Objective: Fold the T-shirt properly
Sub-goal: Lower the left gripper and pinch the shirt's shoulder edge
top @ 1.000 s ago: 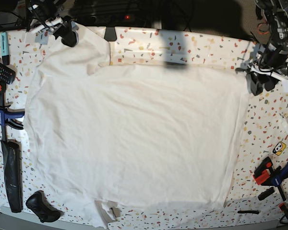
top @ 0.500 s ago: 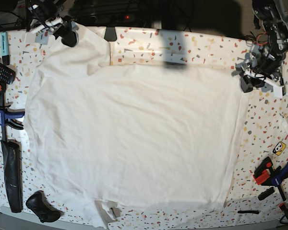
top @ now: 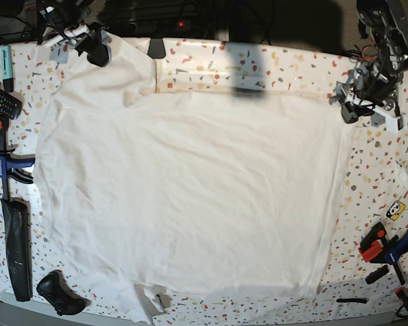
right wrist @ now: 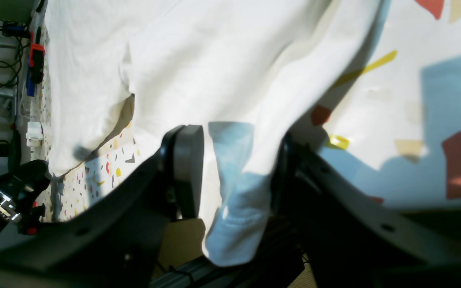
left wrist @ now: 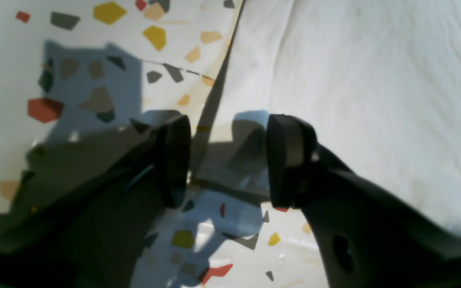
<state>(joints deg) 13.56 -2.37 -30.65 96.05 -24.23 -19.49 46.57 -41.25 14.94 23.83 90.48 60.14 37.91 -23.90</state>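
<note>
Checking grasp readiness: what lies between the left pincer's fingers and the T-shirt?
In the left wrist view the left pincer stands open over the T-shirt corner; only bare tabletop and shadow lie between.

You have one T-shirt (top: 183, 197) on one terrazzo tabletop (top: 381, 170), with two grippers, the right gripper (top: 95, 47) at eleven o'clock and the left gripper (top: 360, 105) at two. You can count two clamps, one (top: 3, 159) at nine, one (top: 387, 248) at four, and what looks like one remote (top: 1, 100) at ten.

T-shirt (top: 183, 197) spread flat on tabletop (top: 377, 170); L gripper (top: 359, 109) by its corner; R gripper (top: 95, 47) at sleeve.
</note>
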